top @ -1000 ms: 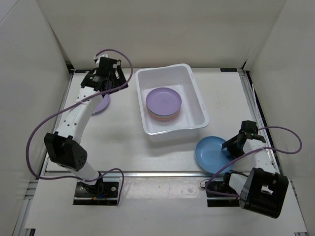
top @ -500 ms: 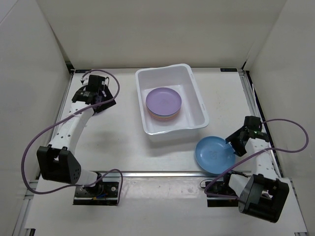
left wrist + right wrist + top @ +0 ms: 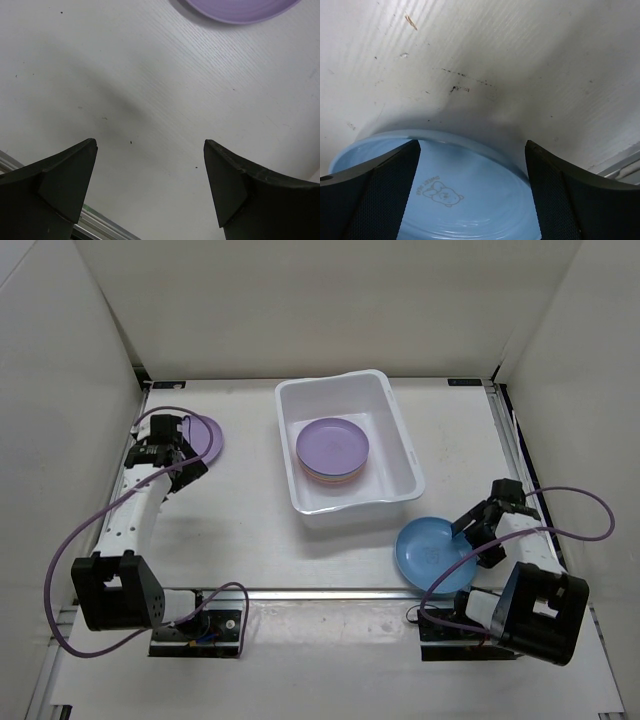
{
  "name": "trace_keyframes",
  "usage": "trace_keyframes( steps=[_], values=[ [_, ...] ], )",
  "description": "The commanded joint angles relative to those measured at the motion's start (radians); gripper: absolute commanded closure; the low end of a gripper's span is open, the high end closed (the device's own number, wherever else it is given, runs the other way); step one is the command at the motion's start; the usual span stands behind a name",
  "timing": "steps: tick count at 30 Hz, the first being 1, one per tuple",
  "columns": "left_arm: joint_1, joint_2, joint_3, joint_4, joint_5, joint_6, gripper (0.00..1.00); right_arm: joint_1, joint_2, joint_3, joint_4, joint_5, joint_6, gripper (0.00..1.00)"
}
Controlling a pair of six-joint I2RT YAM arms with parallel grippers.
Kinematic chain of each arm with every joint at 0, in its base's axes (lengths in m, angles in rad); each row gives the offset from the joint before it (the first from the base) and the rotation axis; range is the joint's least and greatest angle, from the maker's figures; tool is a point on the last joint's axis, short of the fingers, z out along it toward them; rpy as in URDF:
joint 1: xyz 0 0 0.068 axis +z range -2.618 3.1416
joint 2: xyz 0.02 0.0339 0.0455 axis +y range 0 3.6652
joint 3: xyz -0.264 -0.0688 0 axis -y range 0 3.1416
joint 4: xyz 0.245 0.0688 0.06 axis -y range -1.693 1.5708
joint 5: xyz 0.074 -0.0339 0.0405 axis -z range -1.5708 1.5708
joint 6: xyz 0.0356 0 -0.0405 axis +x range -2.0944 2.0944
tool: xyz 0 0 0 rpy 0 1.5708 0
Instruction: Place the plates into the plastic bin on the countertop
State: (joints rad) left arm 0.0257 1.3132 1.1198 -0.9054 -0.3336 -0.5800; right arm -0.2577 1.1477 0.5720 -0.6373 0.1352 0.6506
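Note:
The white plastic bin (image 3: 411, 462) stands at the back middle of the countertop (image 3: 250, 510). It holds a stack of plates with a purple one (image 3: 332, 445) on top. Another purple plate (image 3: 207, 436) lies on the counter at the far left; its edge shows at the top of the left wrist view (image 3: 240, 7). My left gripper (image 3: 180, 452) (image 3: 150, 145) hangs open just short of it, over bare counter. A blue plate (image 3: 432, 553) (image 3: 470, 200) lies near the front right. My right gripper (image 3: 470, 538) (image 3: 471, 145) stands open over its right rim, with the rim between its fingers.
A metal rail (image 3: 320, 592) runs along the front edge of the counter, with both arm bases in front of it. White walls close in the left, right and back sides. The blue plate sits close to the bin's near right corner.
My left arm has drawn back toward the near left, uncovering the purple plate on the counter. My right gripper's jaws have widened at the blue plate's rim.

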Motion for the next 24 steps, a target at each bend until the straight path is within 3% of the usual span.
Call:
trace_keyframes(
  steps=[1, 5, 11, 15, 24],
  values=[
    [0.011, -0.023, 0.024, 0.011, 0.010, 0.017, 0.01, 0.006, 0.012, -0.020, 0.063, -0.052, -0.008, 0.12],
    [0.010, -0.011, 0.043, 0.010, 0.010, 0.022, 0.01, 0.009, 0.007, -0.023, 0.068, -0.057, -0.014, 0.18],
    [0.011, -0.008, 0.067, -0.009, -0.010, 0.039, 0.01, 0.009, 0.021, -0.092, 0.136, -0.180, 0.003, 0.34],
    [0.010, 0.014, 0.089, -0.043, -0.030, 0.051, 0.01, 0.011, 0.008, -0.080, 0.134, -0.142, 0.001, 0.58],
    [0.010, 0.008, 0.107, -0.056, -0.041, 0.058, 0.01, 0.011, -0.157, 0.072, 0.023, 0.016, -0.029, 0.91]
  ],
)
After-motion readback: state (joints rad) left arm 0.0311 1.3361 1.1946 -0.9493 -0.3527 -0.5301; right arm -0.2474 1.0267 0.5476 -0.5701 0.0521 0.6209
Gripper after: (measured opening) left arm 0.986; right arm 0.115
